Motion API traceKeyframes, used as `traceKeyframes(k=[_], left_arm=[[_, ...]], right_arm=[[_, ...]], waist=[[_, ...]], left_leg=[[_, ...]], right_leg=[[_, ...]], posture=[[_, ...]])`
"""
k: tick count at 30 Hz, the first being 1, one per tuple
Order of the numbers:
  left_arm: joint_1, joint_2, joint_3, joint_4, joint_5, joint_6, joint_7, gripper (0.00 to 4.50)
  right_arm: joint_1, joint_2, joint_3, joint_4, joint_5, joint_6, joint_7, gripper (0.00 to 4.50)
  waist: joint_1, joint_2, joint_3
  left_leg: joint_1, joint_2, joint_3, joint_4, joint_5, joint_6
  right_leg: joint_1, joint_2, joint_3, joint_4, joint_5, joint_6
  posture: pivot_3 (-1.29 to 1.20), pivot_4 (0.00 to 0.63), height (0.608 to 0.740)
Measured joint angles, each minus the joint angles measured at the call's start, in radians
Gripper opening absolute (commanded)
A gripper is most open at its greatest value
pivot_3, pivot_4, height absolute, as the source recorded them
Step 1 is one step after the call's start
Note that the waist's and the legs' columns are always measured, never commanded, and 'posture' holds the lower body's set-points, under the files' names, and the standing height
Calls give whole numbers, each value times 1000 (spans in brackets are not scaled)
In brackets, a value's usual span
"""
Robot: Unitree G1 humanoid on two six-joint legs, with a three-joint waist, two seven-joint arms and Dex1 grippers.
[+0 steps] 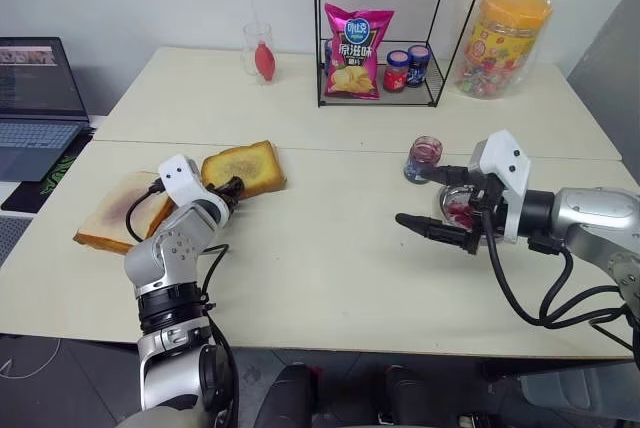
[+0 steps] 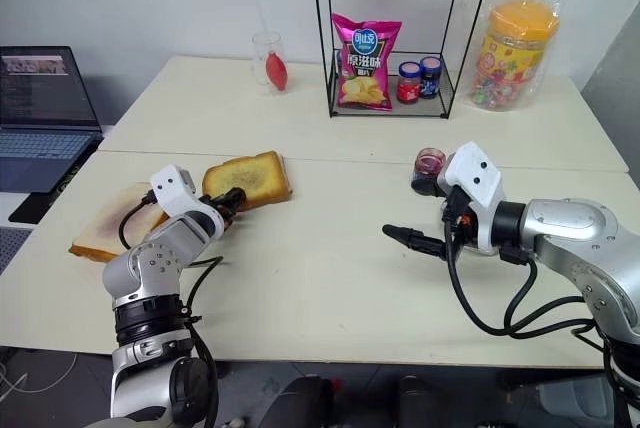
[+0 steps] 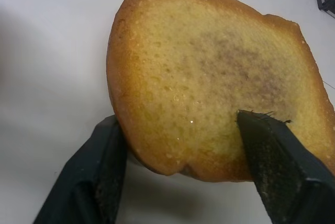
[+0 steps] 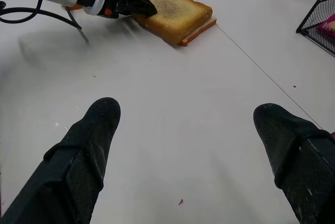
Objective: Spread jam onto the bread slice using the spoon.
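A pale cream bench, made of two tops with a seam running left to right, carries the bread slice at the near left, with a paler slice smeared purple just left of it. At the right stand a small jar of the jam and a metal dish nearer. On the far top sit a wire rack holding a pink crisp bag and two small dark jars, a clear glass to its left, and a bagged sweets tub to its right.
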Motion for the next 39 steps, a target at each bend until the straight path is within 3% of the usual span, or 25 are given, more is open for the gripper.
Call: traceKeyframes(k=[10,13,19,22,26,34,39], left_arm=[[28,20,-13,-63,19,-2,1,388],[35,21,-14,-93,27,-3,1,23],[53,38,-52,-153,36,-18,-37,23],[57,73,-85,-196,-5,-16,-152,23],[54,145,-158,-321,-154,54,-378,23],[-19,227,-201,-403,-458,257,-593,23],[23,386,-218,-415,-677,469,-747,23]], right_arm=[[2,7,0,0,-1,0,-2,4500],[2,9,0,0,-2,-1,-2,4500],[3,16,0,4,-5,-4,2,4500],[26,7,-2,4,-13,-16,10,4500],[107,-39,-21,6,-47,-80,73,4500],[323,-83,-141,-20,-62,-198,191,4500],[450,-115,-243,-82,9,-191,281,4500]], waist=[[0,0,0],[0,0,0],[0,0,0],[0,0,0],[3,0,0],[-6,1,1],[-18,1,1]], left_leg=[[0,0,0,0,0,0],[0,0,0,0,0,0],[0,0,1,0,0,0],[0,0,0,0,0,0],[-1,-1,1,0,0,0],[0,1,2,-1,0,0],[1,1,3,0,0,0]], right_leg=[[0,0,0,0,1,-1],[0,0,0,-1,2,-3],[0,0,1,-1,2,-3],[0,0,0,-1,2,-3],[0,0,1,-4,2,-3],[0,1,2,-2,0,2],[0,1,3,-1,-1,2]], posture=[[0,150,740],[0,150,740],[0,150,740],[0,150,740],[0,150,740],[0,150,740],[0,150,740]])
